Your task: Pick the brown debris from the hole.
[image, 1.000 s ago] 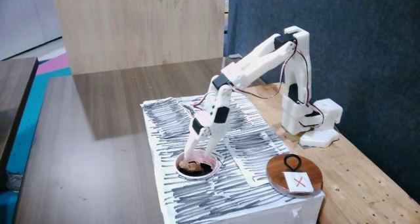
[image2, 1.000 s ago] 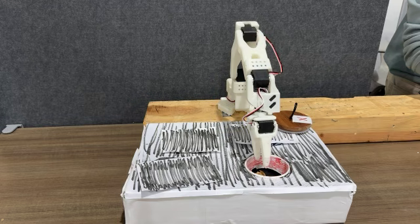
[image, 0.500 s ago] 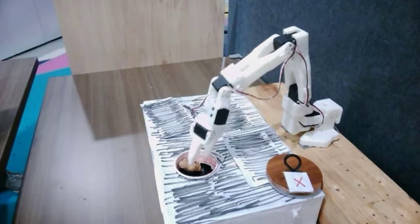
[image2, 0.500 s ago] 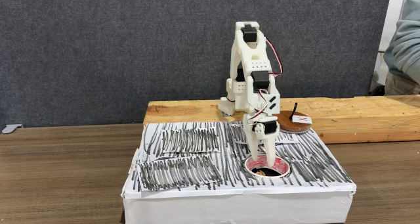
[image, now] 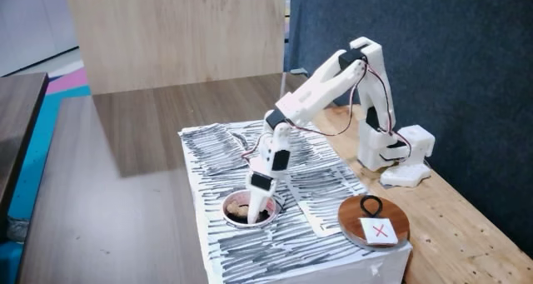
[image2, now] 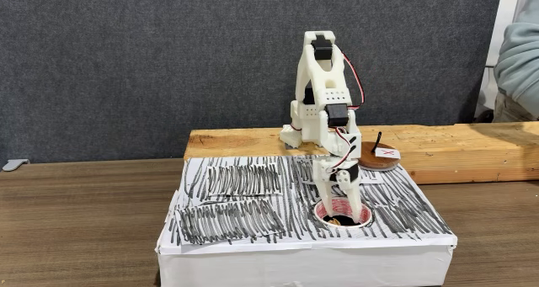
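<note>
A white box (image2: 303, 253) papered in black-streaked sheets sits on a brown table (image2: 76, 228) before a grey wall (image2: 143, 60); the gripper (image: 254, 214) dips into the hole (image2: 358, 220) beside brown debris (image: 238, 208), its grip impossible to tell.

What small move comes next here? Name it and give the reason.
Probably close the tool on the brown debris. The arm reaches steeply down into the hole, its tip inside the rim beside the clump, which still lies in there. Whether the fingers already grip it cannot be told.

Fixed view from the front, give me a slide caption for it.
White arm's tool lowered into the hole in the streaked paper box, reaching for brown debris.
</note>
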Controlling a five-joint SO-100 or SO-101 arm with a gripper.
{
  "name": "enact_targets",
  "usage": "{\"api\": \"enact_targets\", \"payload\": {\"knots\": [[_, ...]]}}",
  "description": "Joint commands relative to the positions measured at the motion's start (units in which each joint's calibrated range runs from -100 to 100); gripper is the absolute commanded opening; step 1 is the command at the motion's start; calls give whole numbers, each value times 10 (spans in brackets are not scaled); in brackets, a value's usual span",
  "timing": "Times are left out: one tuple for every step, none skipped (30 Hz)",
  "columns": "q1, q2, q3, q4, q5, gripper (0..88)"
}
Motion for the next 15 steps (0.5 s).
{"api": "enact_targets", "payload": {"knots": [[4,-3,-19,1,24,226],[5,-3,-26,1,28,226],[6,-3,-33,1,31,226],[6,-3,-40,1,33,226],[6,-3,-47,1,34,226],[6,-3,-58,1,36,226],[6,-3,-59,1,36,226],[6,-3,-66,1,38,226],[5,-3,-72,1,40,226],[4,0,-77,1,43,226],[4,2,-83,1,45,226],[3,6,-88,1,47,226],[2,7,-94,1,50,226],[2,8,-98,1,52,226],[1,8,-101,1,54,226]]}}
